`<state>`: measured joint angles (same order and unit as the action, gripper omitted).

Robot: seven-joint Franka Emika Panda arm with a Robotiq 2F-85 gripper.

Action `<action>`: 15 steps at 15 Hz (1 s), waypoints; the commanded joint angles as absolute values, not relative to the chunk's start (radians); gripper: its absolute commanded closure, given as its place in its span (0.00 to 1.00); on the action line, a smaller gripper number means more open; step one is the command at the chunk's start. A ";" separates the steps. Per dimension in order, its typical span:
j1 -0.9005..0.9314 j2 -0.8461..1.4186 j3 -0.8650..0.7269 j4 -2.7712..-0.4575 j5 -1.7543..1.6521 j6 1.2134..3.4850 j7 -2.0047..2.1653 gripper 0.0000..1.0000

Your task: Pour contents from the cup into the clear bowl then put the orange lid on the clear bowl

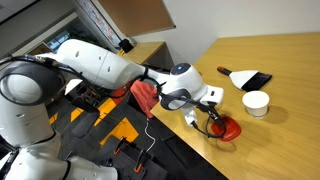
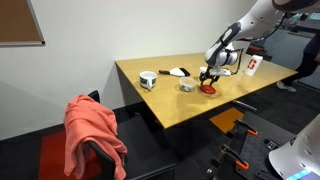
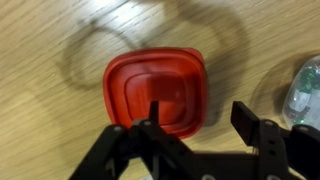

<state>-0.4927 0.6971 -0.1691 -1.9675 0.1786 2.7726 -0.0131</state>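
Observation:
The orange lid [image 3: 155,92] lies flat on the wooden table; it also shows in both exterior views [image 1: 229,128] [image 2: 207,89]. My gripper [image 3: 200,120] is open just above it. One finger is over the lid and the other is beside its edge over bare wood, holding nothing. The gripper also shows in both exterior views [image 1: 213,118] [image 2: 207,76]. The clear bowl [image 3: 305,88] sits close beside the lid, cut off by the frame edge, and looks pale in one exterior view [image 2: 186,86] [image 1: 256,102]. The dark green and white cup [image 2: 148,79] stands further along the table.
A black and white object [image 1: 245,78] lies behind the bowl, also in an exterior view [image 2: 178,72]. The table edge [image 1: 200,140] runs close to the lid. A red cloth [image 2: 95,125] hangs over a chair beside the table. A white container [image 2: 253,66] stands past the arm.

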 commanded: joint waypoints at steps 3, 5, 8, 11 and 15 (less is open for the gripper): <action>-0.485 0.704 -0.166 -1.954 0.190 2.754 -0.016 0.36; -0.485 0.709 -0.163 -1.951 0.191 2.754 -0.017 0.31; -0.483 0.715 -0.160 -1.947 0.191 2.755 -0.018 0.30; -0.478 0.718 -0.160 -1.944 0.189 2.752 -0.016 0.39; -0.472 0.723 -0.162 -1.935 0.187 2.751 -0.014 0.53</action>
<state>-0.4794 0.7160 -0.1622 -1.9578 0.1786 2.7726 -0.0131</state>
